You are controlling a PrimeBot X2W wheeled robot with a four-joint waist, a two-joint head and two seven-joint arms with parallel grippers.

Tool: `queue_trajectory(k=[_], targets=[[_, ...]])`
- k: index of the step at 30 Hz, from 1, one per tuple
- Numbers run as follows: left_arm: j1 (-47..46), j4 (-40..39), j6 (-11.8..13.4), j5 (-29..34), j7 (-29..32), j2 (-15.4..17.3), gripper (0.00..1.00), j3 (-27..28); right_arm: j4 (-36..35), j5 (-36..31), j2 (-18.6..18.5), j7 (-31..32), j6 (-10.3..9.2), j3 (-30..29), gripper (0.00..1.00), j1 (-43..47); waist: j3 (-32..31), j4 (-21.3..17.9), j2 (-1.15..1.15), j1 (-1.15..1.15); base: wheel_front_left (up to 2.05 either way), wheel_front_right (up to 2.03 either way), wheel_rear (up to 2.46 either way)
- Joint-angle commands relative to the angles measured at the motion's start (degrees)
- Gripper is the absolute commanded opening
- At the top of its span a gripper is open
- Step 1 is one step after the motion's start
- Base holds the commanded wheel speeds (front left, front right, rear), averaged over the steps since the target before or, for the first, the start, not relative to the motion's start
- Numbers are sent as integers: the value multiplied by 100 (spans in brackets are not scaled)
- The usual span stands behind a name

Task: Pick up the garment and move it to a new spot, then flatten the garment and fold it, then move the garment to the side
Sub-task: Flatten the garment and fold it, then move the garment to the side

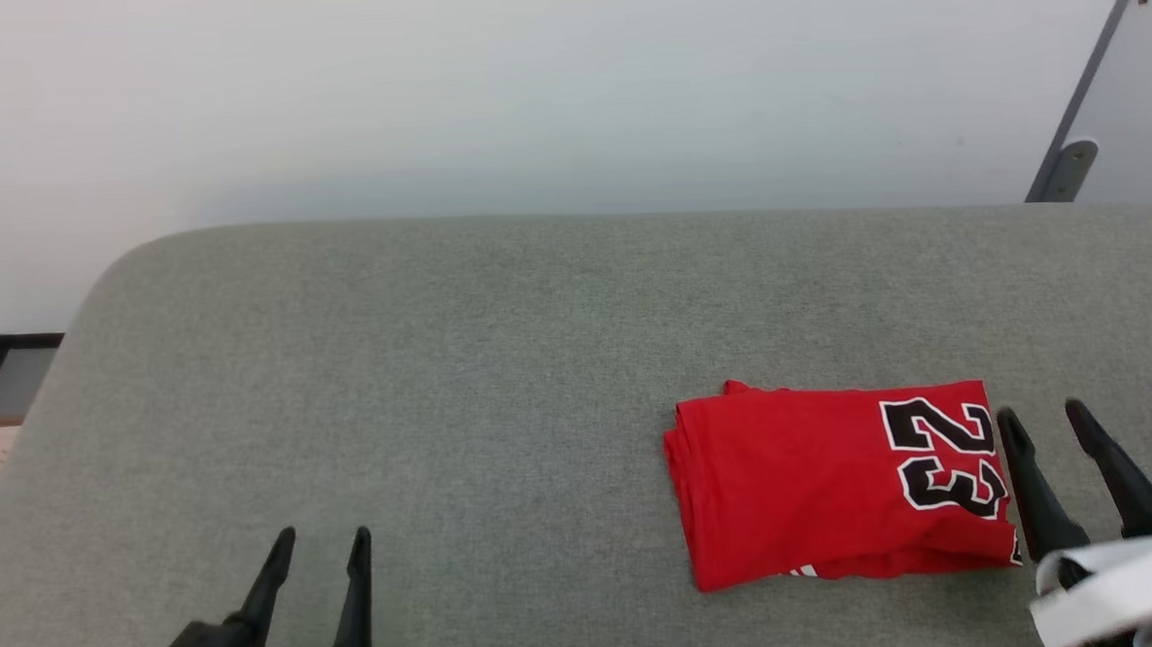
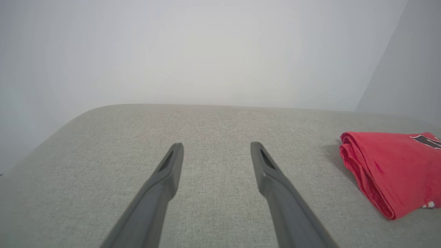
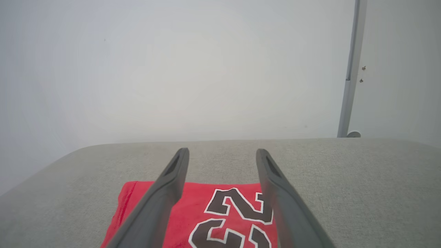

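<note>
We note the garment (image 1: pixel 817 488) folded on the grey cushion (image 1: pixel 442 368), right of centre. Right gripper (image 1: pixel 1041 410) just beside its numbered end, left gripper (image 1: pixel 323 534) well apart; both gape empty, fingers pointing forward.

**Three cameras, one shared scene**

The head camera looks forward and down from high up, taking in the grey tabletop (image 1: pixel 442 368) and the wall (image 1: pixel 565 81) behind. Both wrist cameras sit low and close over it, facing that wall along the left pincer (image 1: pixel 322 536) and right pincer (image 1: pixel 1042 412). All three share the folded garment (image 1: pixel 816 478) and the tabletop's far edge.
</note>
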Motion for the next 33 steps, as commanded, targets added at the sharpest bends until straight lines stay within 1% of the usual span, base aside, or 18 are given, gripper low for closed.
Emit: queue_trajectory(k=[1, 9, 17, 26, 33], targets=[[159, -103, -11, 41, -5, -3, 100, 41, -193, -74, 51, -2, -8, -177, 100, 296, -28, 49, 0, 0, 0, 0, 0], [610, -575, -12, 100, -5, -105, 100, 210, -867, -163, 184, -2, -8, -858, 100, 1243, -50, 80, 0, 0, 0, 0, 0], [992, -960, -12, 104, -5, -221, 100, 304, -1210, -78, 282, 26, -8, -1223, 100, 1719, -39, 40, 0, 0, 0, 0, 0], [957, -1012, -12, 147, -5, -255, 100, 232, -1334, -149, 341, 123, -8, -1188, 100, 1672, -19, 59, 0, 0, 0, 0, 0], [969, -1039, -12, 146, -5, -260, 100, 210, -1290, -126, 347, 138, -8, -1150, 100, 1646, -5, 92, 0, 0, 0, 0, 0]])
